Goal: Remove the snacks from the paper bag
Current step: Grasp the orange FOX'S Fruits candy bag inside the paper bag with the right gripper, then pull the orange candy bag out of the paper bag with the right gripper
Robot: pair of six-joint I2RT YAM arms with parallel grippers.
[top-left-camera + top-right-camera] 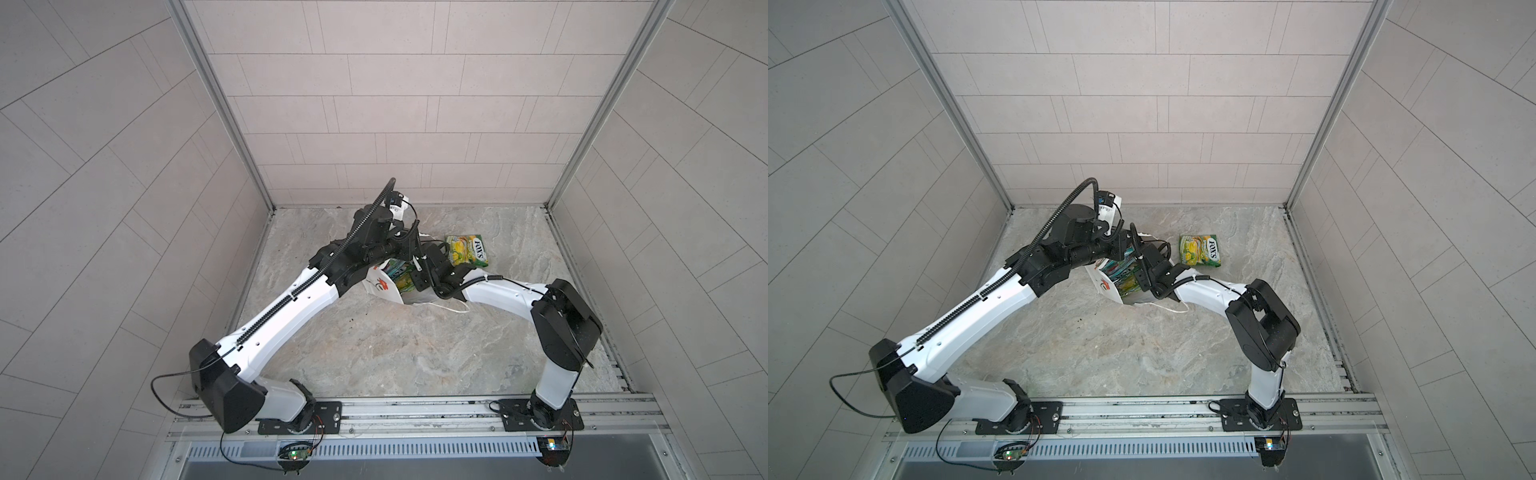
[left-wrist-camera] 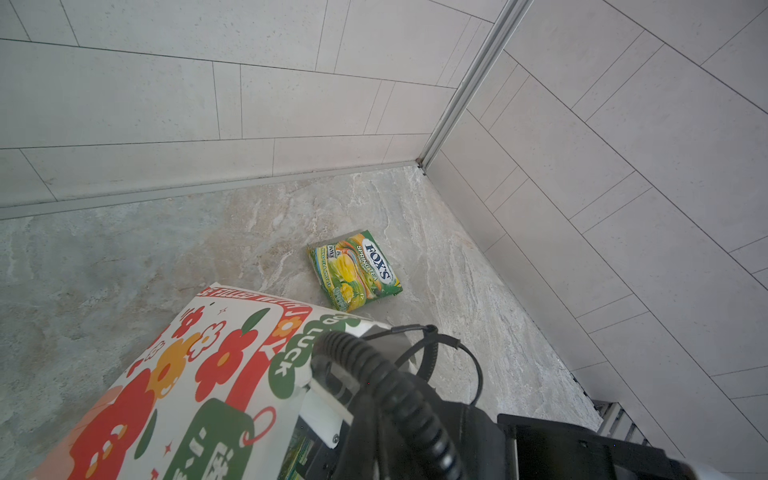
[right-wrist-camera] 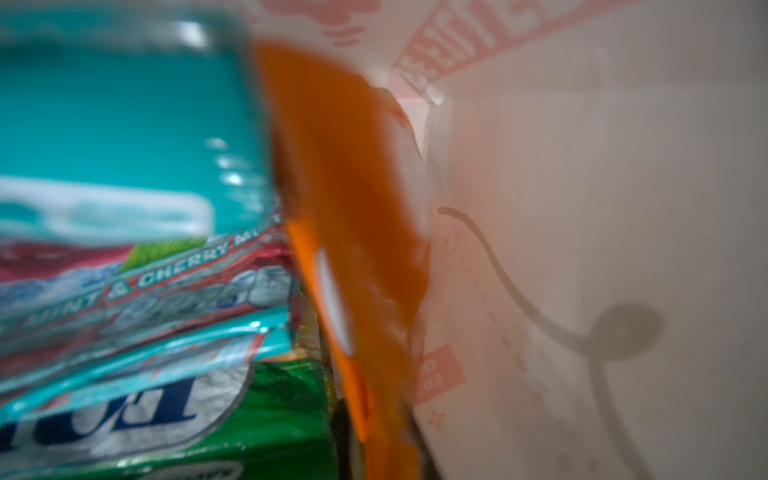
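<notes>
The paper bag, white with a red flower, leans tilted at mid-table with its mouth facing the right arm. My left gripper sits at the bag's upper rim, shut on it, with its jaws hidden under the wrist. In the left wrist view the bag's printed face fills the near corner. My right gripper reaches inside the bag and is shut on the orange packet. Teal-red packets and a green one lie beside it. One green-yellow FOX'S snack lies flat on the table outside.
Tiled walls close the table on the left, back and right. The arm bases stand on a metal rail along the front edge. A white string handle trails on the marble under the right forearm. The left arm's cable crosses the left wrist view.
</notes>
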